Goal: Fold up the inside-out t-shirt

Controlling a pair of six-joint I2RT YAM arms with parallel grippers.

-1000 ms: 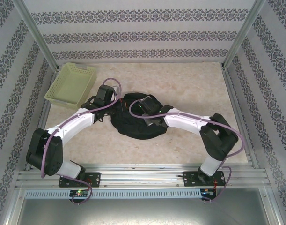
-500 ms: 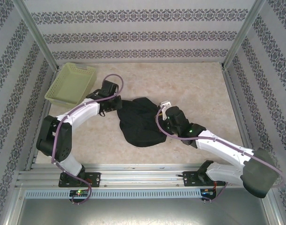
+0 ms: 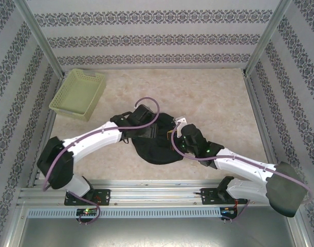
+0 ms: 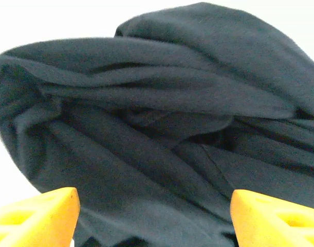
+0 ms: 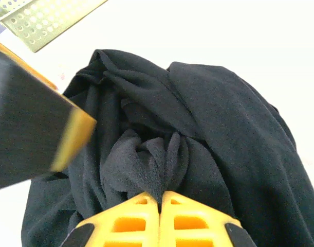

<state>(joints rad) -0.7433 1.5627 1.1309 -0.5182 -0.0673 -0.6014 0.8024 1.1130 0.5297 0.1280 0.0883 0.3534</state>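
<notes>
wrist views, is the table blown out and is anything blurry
Left wrist: table washed to white, t-shirt soft. Right wrist: table equally overexposed, t-shirt folds sharp, dark yellow-edged shape at left blurred. Top external: evenly lit, sharp.

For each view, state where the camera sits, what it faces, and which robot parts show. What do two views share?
Top: above and behind the robot, looking down at the table; left arm and right arm show.
Left wrist: on the left arm, close to the shirt; open left claw at the bottom.
Right wrist: on the right arm, facing the shirt; right claw shut on a fold.
Shared: top and right wrist both show the basket.
</notes>
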